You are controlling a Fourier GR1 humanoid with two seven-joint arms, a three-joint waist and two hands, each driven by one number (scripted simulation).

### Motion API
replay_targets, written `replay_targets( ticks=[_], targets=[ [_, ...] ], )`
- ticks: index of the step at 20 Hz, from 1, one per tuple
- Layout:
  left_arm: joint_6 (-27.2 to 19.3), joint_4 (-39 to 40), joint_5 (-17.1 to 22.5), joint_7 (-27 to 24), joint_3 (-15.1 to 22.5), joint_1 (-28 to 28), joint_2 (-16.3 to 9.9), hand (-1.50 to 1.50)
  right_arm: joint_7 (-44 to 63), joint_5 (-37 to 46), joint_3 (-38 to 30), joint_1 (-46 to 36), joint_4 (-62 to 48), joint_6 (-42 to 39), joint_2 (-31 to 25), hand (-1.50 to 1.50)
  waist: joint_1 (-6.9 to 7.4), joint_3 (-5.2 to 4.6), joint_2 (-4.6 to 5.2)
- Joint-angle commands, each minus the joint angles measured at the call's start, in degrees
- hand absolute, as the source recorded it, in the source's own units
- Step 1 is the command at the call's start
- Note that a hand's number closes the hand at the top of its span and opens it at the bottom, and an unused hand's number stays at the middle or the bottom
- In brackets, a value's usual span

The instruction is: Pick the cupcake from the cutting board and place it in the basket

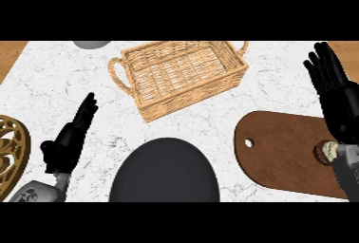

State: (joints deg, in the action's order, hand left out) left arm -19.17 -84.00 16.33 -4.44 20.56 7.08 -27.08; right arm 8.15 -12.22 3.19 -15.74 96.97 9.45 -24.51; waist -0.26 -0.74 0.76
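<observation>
At the left edge sits a gold openwork trivet; beside it the left hand rests open, fingers up. The woven wicker basket stands on bare white marble tabletop. A black oval plate meets the lower edge. The small cupcake sits near the brown wooden cutting board's right end, beside the right hand, open with straight fingers.

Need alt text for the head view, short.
Right hand open above a brown cutting board, partly hiding the cupcake at its right edge. Wicker basket sits up-centre on the marble counter; left hand rests open at lower left.
</observation>
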Motion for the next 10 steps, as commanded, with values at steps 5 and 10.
replay_targets(
  ticks=[5,10],
  targets=[
    [1.84,0.03,-4.81,-2.16,-4.91,5.71,-7.39,0.0,-5.72,-13.2,1.29,3.64,-1.86,-19.75,-0.27,1.5,-0.02,0.9,-0.63],
    [4.32,0.14,-5.16,-0.83,-4.88,7.43,-6.34,0.0,-5.06,-18.07,2.76,7.86,1.46,-15.93,9.81,1.5,-0.24,0.76,-0.79]
  ],
)
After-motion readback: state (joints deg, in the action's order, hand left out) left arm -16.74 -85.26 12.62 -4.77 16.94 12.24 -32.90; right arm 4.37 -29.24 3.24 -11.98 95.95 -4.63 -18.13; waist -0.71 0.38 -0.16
